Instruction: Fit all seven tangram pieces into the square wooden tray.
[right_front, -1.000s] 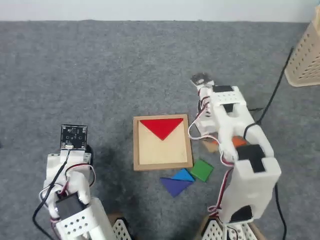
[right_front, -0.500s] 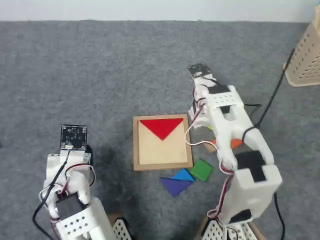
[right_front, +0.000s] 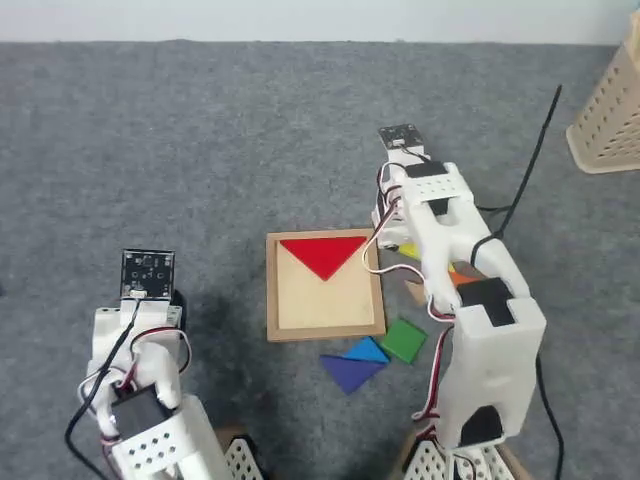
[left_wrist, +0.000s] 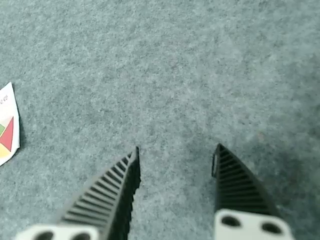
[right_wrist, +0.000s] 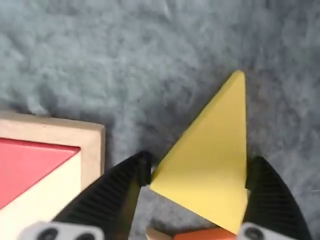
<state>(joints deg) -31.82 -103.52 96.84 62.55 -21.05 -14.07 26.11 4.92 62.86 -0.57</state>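
Right fingers (right_wrist: 117, 192) either side of yellow triangle (right_wrist: 212, 155)

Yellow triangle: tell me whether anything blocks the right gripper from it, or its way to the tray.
Nothing visible does. The right gripper has its jaws either side of the yellow triangle, and only bare carpet lies between it and the wooden tray.

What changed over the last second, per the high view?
Right arm stretched farther from its base, shifting slightly toward the tray; its end effector, open, now straddles the yellow triangle. Left end effector, red triangle, blue piece, green piece and purple piece stayed put.
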